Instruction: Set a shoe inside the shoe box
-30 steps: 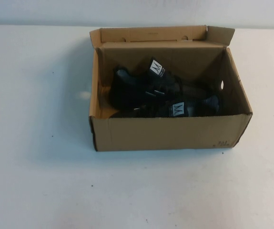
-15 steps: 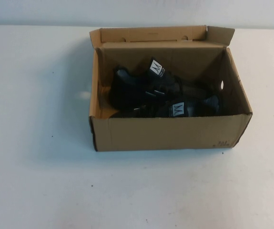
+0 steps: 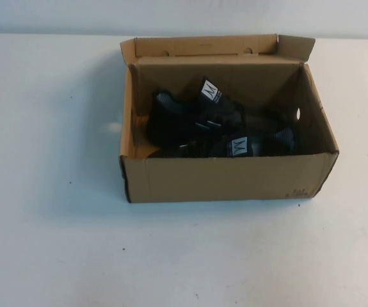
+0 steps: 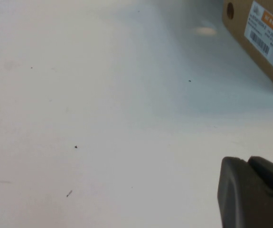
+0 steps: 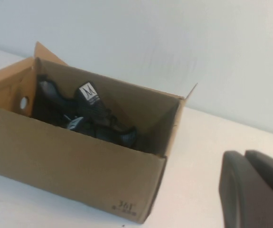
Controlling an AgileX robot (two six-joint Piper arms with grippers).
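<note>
— High view: where's the shoe?
— In the open shoe box on the counter, beside its twin.
— And the arms?
— Left gripper low over bare counter, right gripper near the box; both closed, empty.

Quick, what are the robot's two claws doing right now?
Left gripper: shut, empty, over bare table.
Right gripper: shut, empty, beside the shoe box.

You see the shoe box mid-surface; two shoes lie inside, the shoe behind its twin.
</note>
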